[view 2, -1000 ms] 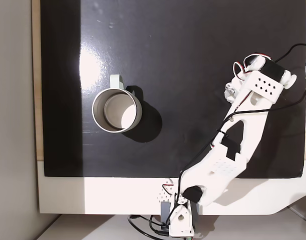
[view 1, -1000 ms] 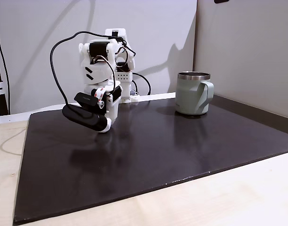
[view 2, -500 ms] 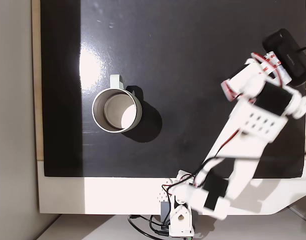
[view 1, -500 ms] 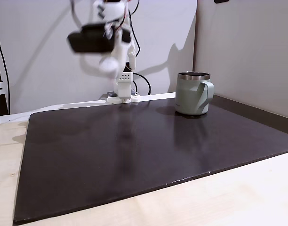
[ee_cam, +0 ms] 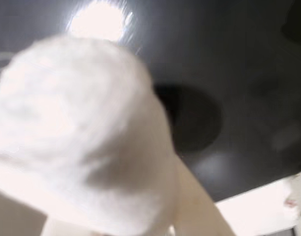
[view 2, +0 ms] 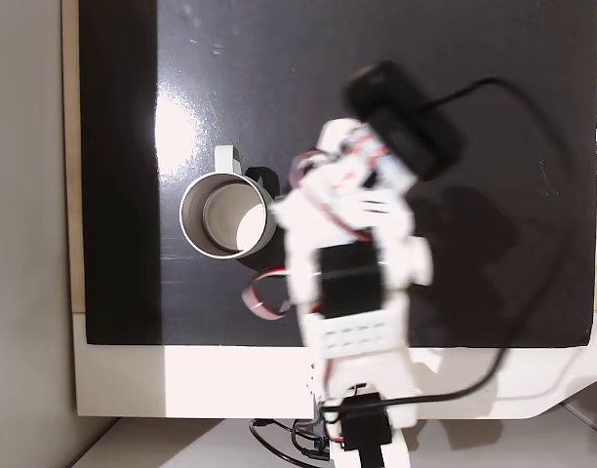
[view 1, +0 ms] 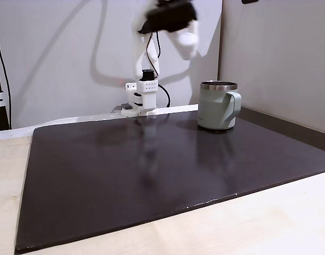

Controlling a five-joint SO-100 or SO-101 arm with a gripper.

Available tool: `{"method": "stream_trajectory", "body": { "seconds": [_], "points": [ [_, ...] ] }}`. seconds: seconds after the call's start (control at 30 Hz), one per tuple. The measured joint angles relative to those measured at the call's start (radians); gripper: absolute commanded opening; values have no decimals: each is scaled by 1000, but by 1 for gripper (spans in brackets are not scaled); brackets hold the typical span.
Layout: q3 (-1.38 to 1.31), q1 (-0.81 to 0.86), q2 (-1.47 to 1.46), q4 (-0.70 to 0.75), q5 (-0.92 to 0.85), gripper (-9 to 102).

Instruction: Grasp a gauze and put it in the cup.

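Observation:
The gauze (ee_cam: 76, 128), a soft white roll, looms close and blurred in the wrist view, with a cream finger (ee_cam: 199, 211) running beside it at the bottom. In a fixed view from the side my gripper (view 1: 187, 40) is blurred and high in the air, up and to the left of the cup (view 1: 218, 104), with a white blob at its tip. The cup is a sage-green mug with a steel rim, standing upright on the black mat. From above, my gripper (view 2: 306, 174) hovers just right of the cup (view 2: 227, 214), whose inside looks empty.
The black mat (view 1: 152, 170) covers most of the light wooden table (view 1: 268, 223). The arm's base (view 1: 141, 98) stands at the mat's back edge by the wall, left of the cup. A black cable (view 2: 513, 127) loops over the mat's right part in a fixed view from above.
The arm rose from low over the mat and swung across toward the cup, carrying the gauze. The cup has not moved.

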Motion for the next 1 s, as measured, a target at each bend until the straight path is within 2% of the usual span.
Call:
{"method": "stream_trajectory", "body": {
  "seconds": [0.33,0.63,0.7,0.8,0.9,1.0],
  "points": [
    [81,-390,-26,2,272,0],
    [141,-477,-61,2,316,0],
    [152,-480,-61,2,316,8],
    [172,-477,-64,2,316,28],
    [181,-479,-64,2,316,36],
    [184,-494,-64,2,316,36]
  ]
}}
